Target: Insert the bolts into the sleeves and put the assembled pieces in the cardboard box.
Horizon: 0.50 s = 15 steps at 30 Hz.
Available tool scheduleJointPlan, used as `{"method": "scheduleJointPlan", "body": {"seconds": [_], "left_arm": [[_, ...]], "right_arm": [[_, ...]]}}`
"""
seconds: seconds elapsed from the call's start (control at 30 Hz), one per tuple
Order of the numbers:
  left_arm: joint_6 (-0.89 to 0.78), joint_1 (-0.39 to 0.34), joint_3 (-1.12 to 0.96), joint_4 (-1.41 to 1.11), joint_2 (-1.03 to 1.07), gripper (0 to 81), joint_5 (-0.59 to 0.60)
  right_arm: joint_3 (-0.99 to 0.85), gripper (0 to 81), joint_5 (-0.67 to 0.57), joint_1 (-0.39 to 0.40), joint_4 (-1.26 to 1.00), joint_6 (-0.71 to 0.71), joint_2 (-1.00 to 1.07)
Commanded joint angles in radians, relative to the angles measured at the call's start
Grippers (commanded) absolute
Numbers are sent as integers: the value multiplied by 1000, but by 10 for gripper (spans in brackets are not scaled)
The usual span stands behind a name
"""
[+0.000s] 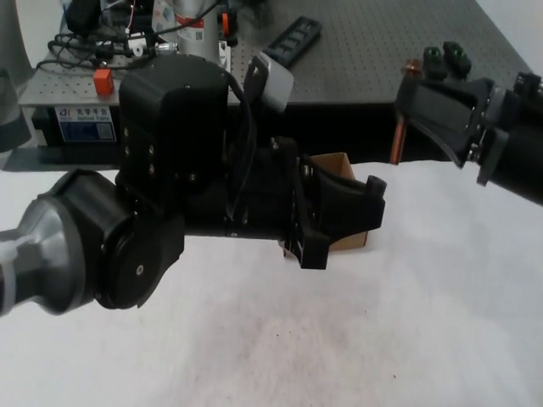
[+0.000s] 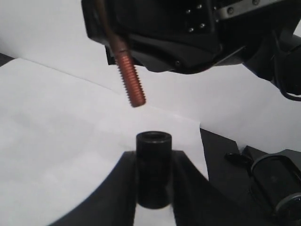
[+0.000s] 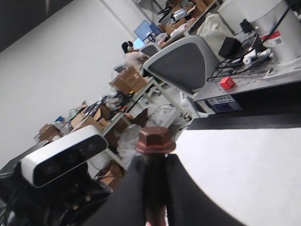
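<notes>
White-covered bench (image 1: 424, 322) spread wide below, and up front the left arm (image 1: 161, 186) looms large, reaching across toward the middle. Over on the other side the right arm (image 1: 509, 144) comes in to face it. Between them, partly hidden behind the left arm, sits the cardboard box (image 1: 335, 161), flap up. Left gripper (image 2: 154, 188) has its fingers pinching the black sleeve (image 2: 154, 155), upright, open mouth facing up. Right gripper (image 3: 154, 181) is clamped on the copper bolt (image 2: 131, 80) just under its hex head. In the left wrist view the threaded end hangs tilted, just above the sleeve's mouth, not touching, both raised above the bench beside the box.
</notes>
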Motion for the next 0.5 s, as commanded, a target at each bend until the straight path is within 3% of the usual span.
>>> {"method": "scheduleJointPlan", "body": {"seconds": [0.0,0.23,0.47], "left_arm": [[-8,-2,0,-24,-11,6,16],[-8,-2,0,-24,-11,6,22],[-8,-2,0,-26,-11,6,63]], "right_arm": [[1,24,-71,2,-21,35,-7],[1,24,-108,4,-2,39,-7],[1,24,-103,66,9,4,-7]]}}
